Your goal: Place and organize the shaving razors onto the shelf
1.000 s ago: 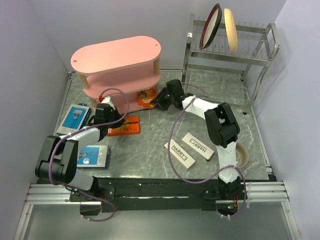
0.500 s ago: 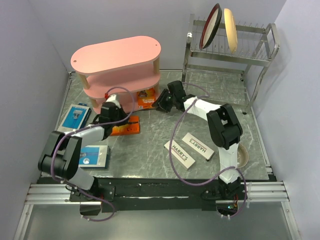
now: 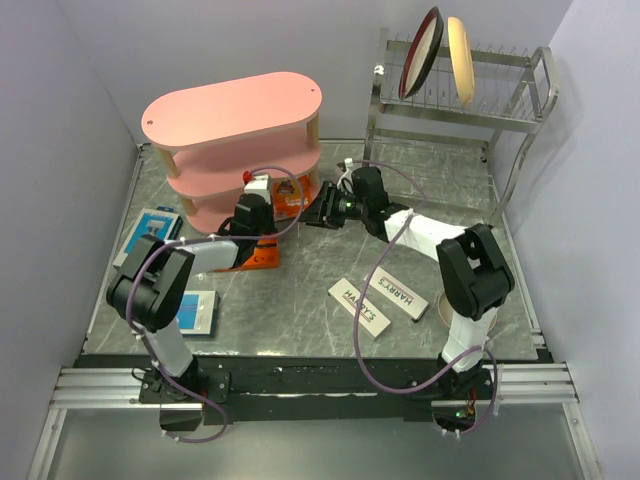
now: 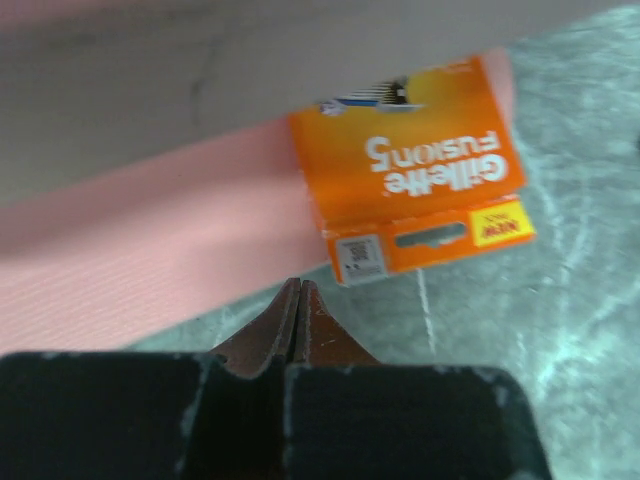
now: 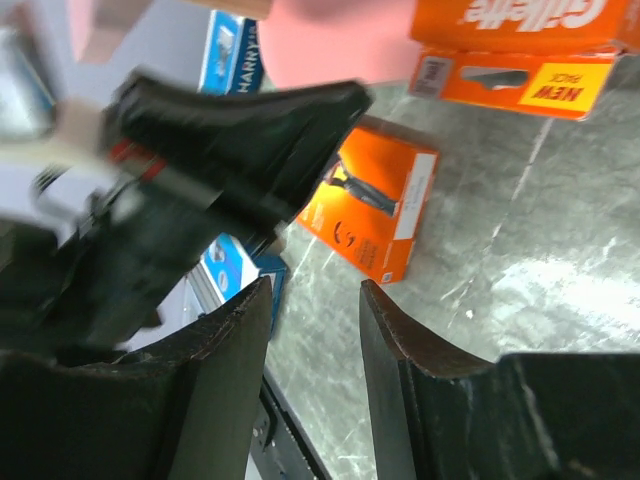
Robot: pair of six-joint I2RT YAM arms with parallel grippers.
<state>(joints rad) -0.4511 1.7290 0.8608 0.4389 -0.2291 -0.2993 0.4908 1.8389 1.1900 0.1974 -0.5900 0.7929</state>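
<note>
The pink shelf (image 3: 230,130) stands at the back left. One orange razor pack (image 3: 293,197) lies half on its bottom tier and half over the table; in the left wrist view it (image 4: 420,175) reads Gillette Fusion5. My left gripper (image 3: 256,205) is shut and empty, its tips (image 4: 297,287) just short of the tier's edge, left of that pack. My right gripper (image 3: 316,212) is open and empty, right of the pack. The second orange pack (image 3: 262,258) lies on the table under my left arm and shows in the right wrist view (image 5: 375,215). Two blue-and-white packs (image 3: 150,232) (image 3: 197,312) lie at the left. Two HARRY'S boxes (image 3: 360,306) (image 3: 400,290) lie front centre.
A steel dish rack (image 3: 500,110) stands at the back right with a dark plate (image 3: 421,52) and a cream plate (image 3: 461,58) upright in it. A tan dish (image 3: 487,310) sits beside my right arm's base. Grey walls close in both sides.
My left gripper has moved right along the shelf front towards the orange pack on the tier. My right gripper has drawn back a little from that pack, and its arm has swung right.
</note>
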